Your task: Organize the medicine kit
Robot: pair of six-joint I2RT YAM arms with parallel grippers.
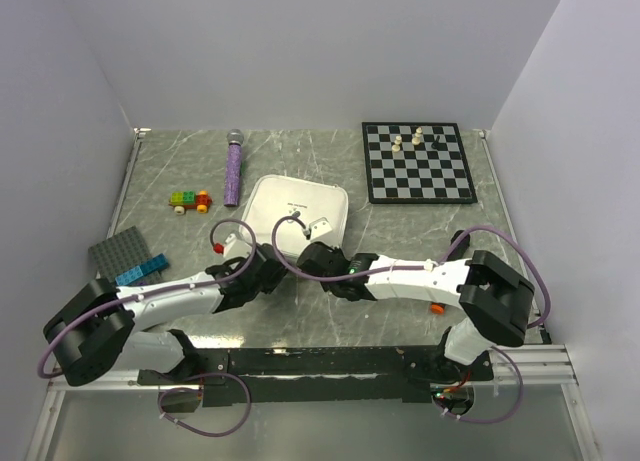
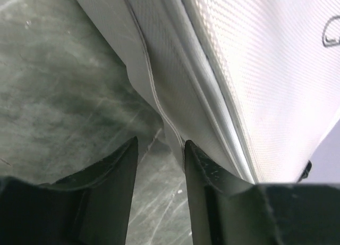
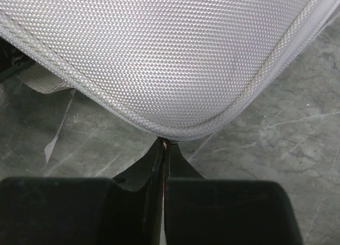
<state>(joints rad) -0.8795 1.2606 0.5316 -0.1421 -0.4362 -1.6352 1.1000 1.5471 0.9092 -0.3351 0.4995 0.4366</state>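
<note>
Rounded white woven-fabric medicine kit on veined grey stone-look table.

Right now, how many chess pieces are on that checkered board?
3, all near the far edge of the chessboard: left pale piece, middle pale piece, dark piece rightmost. They look tiny, so others may go unseen.
</note>
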